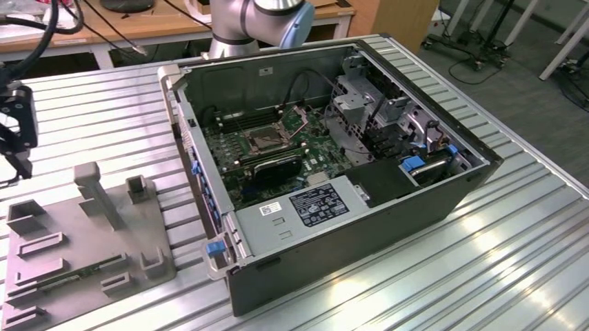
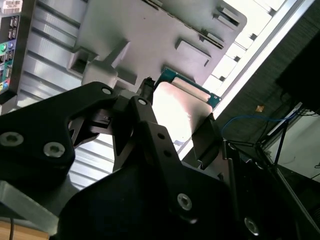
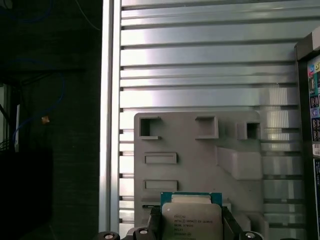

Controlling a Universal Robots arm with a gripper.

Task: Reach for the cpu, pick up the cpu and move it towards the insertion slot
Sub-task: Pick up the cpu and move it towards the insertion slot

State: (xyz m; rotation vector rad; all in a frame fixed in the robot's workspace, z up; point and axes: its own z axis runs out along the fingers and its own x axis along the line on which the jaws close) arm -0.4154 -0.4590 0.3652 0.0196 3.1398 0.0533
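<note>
Silvery-white metal top with a thin green rim: cpu [image 3: 191, 219], one item, held between the two black fingers [image 3: 228, 223] of the gripper [image 3: 191, 227]. In both wrist views the fingers press on two opposite edges of the chip, so the claw is closed down to the chip's width and grips nothing else. The chip's printed face is towards the first wrist view. The cpu is off the surface, apart from the grey fixture tray [image 1: 83, 248], whose raised blocks and rectangular recesses lie behind it in both wrist views. The tray rests flat on the slatted aluminium table [image 1: 515, 262], near the table's edge. In the exterior view the gripper hangs at that view's far left edge, above the table by the tray's far end and well apart from the computer case [image 1: 368, 227]. The case is black, lies on its side with the panel off, and stands on the table towards the exterior view's right. Inside it is the green motherboard [image 1: 318, 138]. The insertion slot [image 1: 261, 141] is a square socket with a shiny metal frame and an exposed dark centre, mounted on the motherboard. The arm [image 1: 258, 21], grey with a blue joint cap, rises behind the case.
</note>
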